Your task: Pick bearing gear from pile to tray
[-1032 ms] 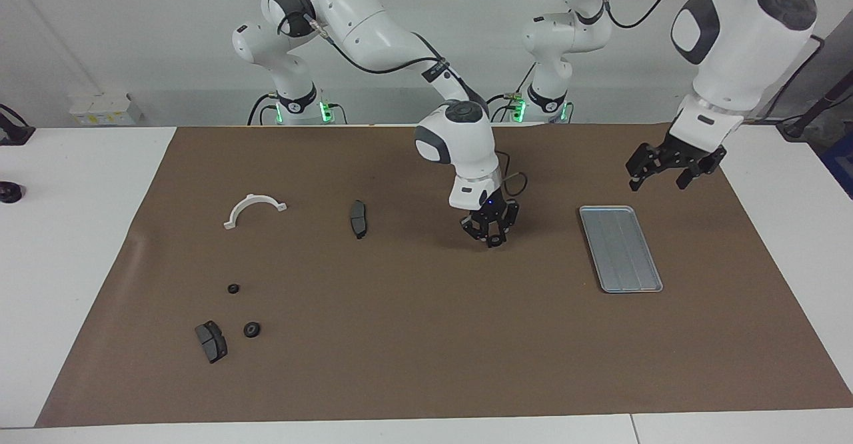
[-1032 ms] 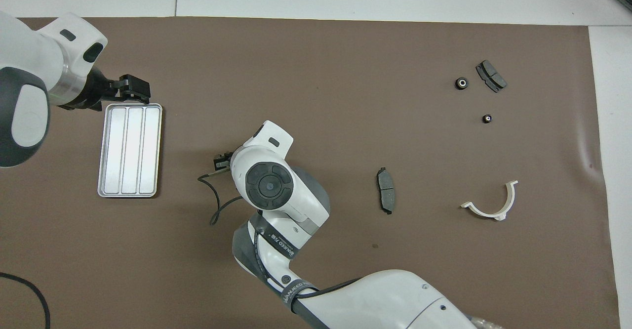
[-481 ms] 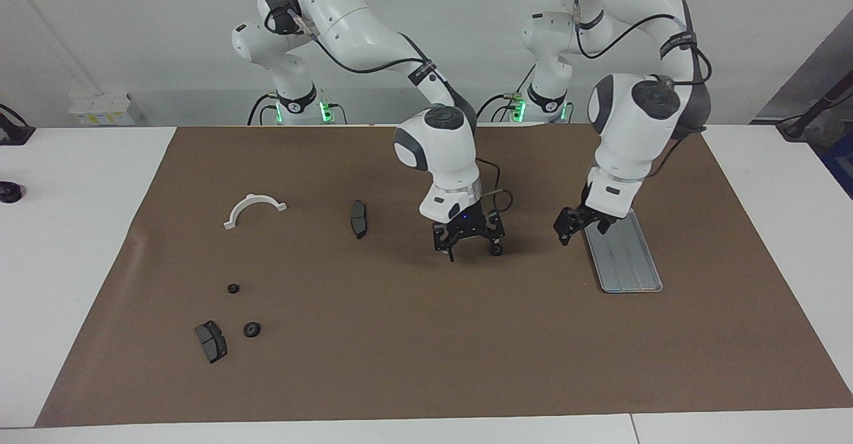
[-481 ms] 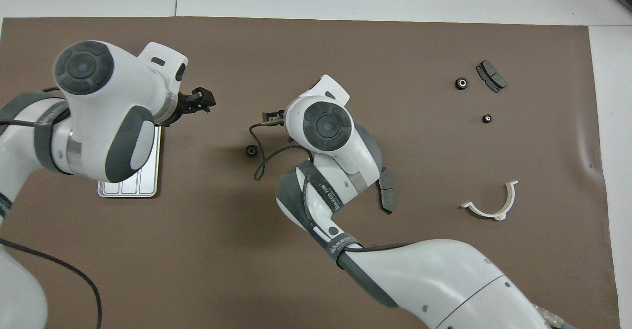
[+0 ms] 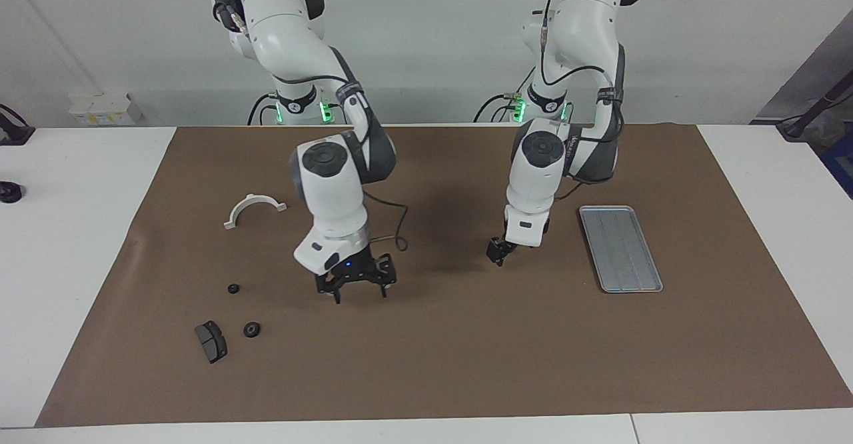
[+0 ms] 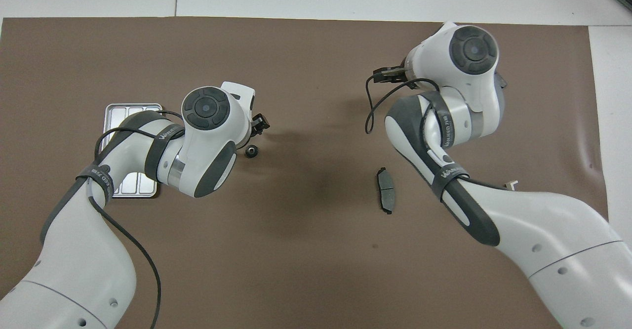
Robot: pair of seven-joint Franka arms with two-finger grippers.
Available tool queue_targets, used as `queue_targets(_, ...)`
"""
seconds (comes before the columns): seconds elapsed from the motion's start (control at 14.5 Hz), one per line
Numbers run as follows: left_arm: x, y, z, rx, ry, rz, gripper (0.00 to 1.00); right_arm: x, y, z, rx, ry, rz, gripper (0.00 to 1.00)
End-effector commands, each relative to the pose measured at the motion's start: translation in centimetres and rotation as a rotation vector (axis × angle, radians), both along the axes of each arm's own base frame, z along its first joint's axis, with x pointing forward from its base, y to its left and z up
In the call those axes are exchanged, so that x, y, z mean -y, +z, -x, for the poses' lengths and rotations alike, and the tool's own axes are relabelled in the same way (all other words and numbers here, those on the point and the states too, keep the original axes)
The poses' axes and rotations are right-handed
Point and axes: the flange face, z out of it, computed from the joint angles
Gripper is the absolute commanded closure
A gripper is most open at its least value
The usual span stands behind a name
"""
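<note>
One black bearing gear (image 6: 252, 151) lies alone on the brown mat, between the tray and the pile. My left gripper (image 5: 496, 255) hangs low right over it and hides it in the facing view; it also shows in the overhead view (image 6: 258, 123). The silver ridged tray (image 5: 620, 248) lies toward the left arm's end, half covered by the left arm from above (image 6: 129, 110). My right gripper (image 5: 356, 288) is open and empty, low over the mat beside the pile. The pile holds two black rings (image 5: 232, 289) (image 5: 251, 329), a dark pad (image 5: 210, 341) and a white half-ring bracket (image 5: 254, 207).
A second dark pad (image 6: 385, 196) lies mid-mat nearer to the robots, hidden by the right arm in the facing view. The brown mat (image 5: 426, 364) covers most of the white table. A small black object (image 5: 9, 193) sits off the mat at the right arm's end.
My right gripper opened, left the black ring on the mat and swung toward the pile. My left arm came down from over the tray's end to the ring.
</note>
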Motion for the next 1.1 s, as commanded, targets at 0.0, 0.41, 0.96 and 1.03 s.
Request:
queue_targets(0.0, 0.9, 0.1, 2.0, 0.018, 0.033, -0.015, 0.02, 5.0, -0.7, -0.5, -0.018, 0.007, 0.023, 0.00)
queue_targets(0.41, 0.6, -1.0, 3.1, 0.011, 0.039, -0.016, 0.36, 10.3, -4.9, -1.3, -0.019, -0.007, 0.056, 0.06)
queue_targets(0.96, 0.6, -1.1, 3.0, 0.016, 0.049, -0.001, 1.00, 13.4, -6.1, -1.2, -0.028, -0.025, 0.099, 0.16)
queue_targets(1.03, 0.4, -1.0, 2.8, 0.013, 0.054, 0.001, 1.00, 13.4, -6.2, -1.1, -0.031, -0.026, 0.098, 0.20)
